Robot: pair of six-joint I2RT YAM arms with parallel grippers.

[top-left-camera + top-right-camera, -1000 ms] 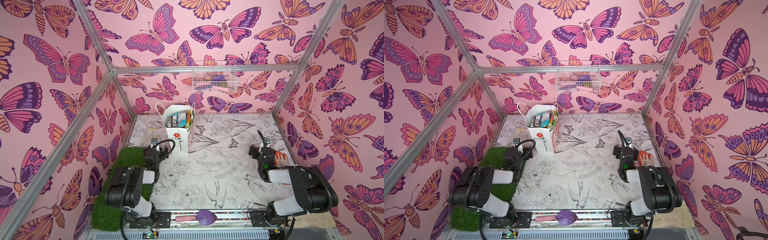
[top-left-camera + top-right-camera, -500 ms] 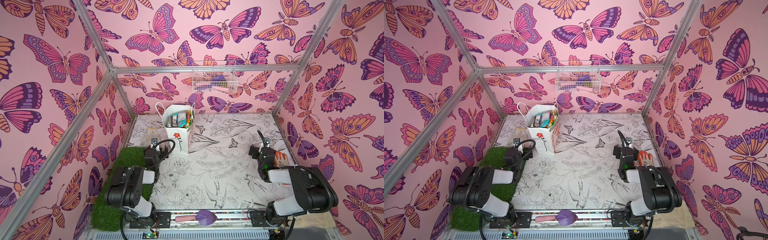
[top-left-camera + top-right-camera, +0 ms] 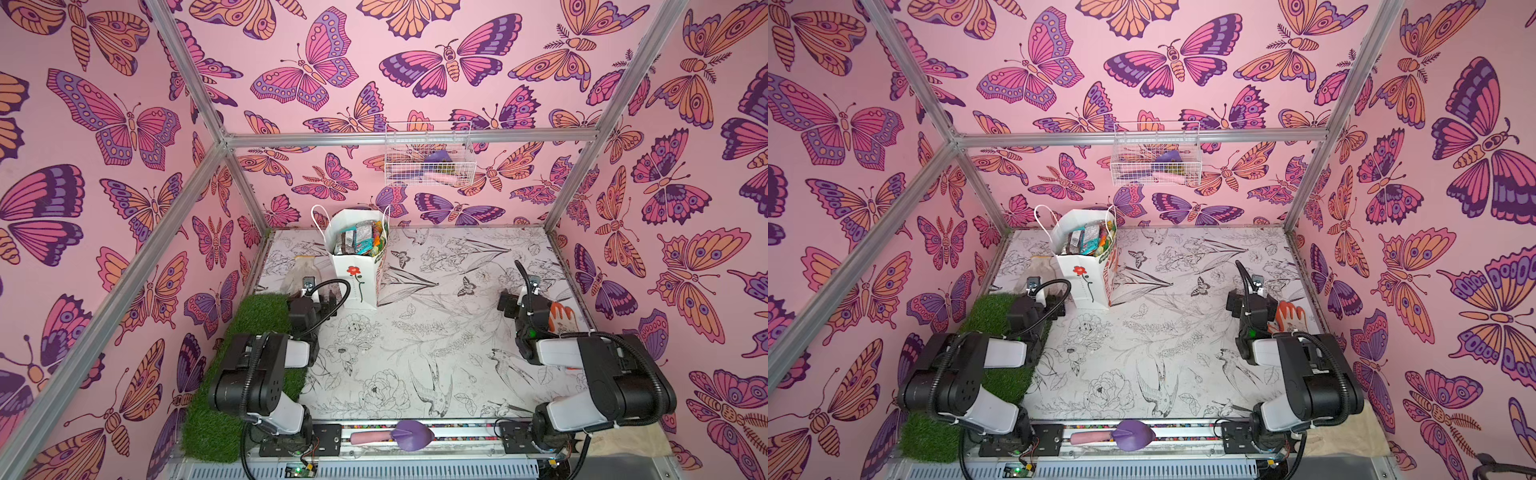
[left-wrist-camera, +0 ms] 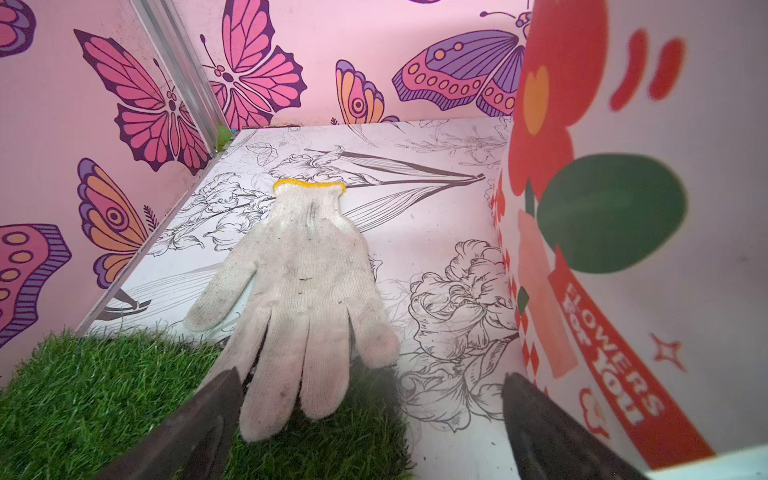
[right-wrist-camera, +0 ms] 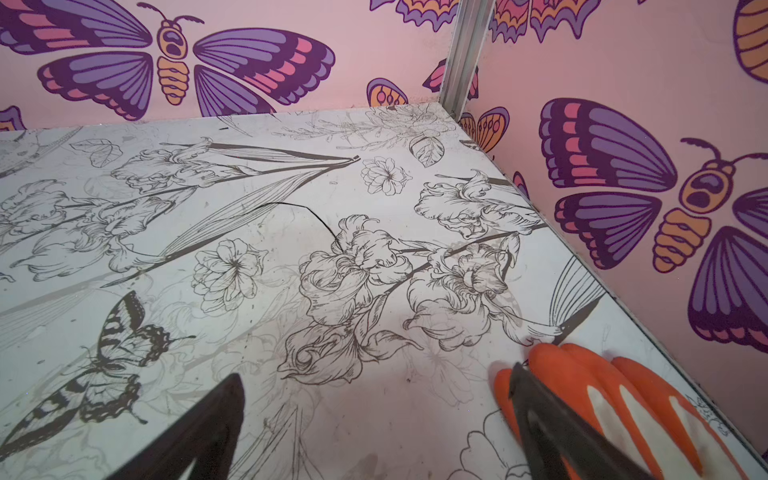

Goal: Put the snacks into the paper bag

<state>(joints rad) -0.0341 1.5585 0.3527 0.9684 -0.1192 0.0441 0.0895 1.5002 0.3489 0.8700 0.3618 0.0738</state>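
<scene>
Butterfly-wallpapered booth, floral-print tabletop (image 3: 436, 332). Paper bag (image 3: 357, 286) upright, just outside one jaw of left gripper (image 4: 372, 376). Snacks (image 3: 357, 241) packed inside, none visible loose; task looks done. Left gripper and right gripper (image 5: 376, 372): jaws spread wide, holding nothing. White glove (image 4: 299, 282) ahead between left jaws, fingertips on grass mat (image 4: 83, 395). Orange glove (image 5: 615, 399) behind one right jaw.

Two matching arms, left arm (image 3: 257, 374) and right arm (image 3: 602, 374): glossy black rounded joint housings, pale grey-white link shells. Black corrugated hose (image 3: 656, 372) along each. Small green light (image 3: 531, 332) on right wrist. Black mounting plates (image 3: 328, 438) at bases. Both left gripper (image 4: 370, 386) and right gripper (image 5: 374, 382): dark, tapered, pointed fingers.
</scene>
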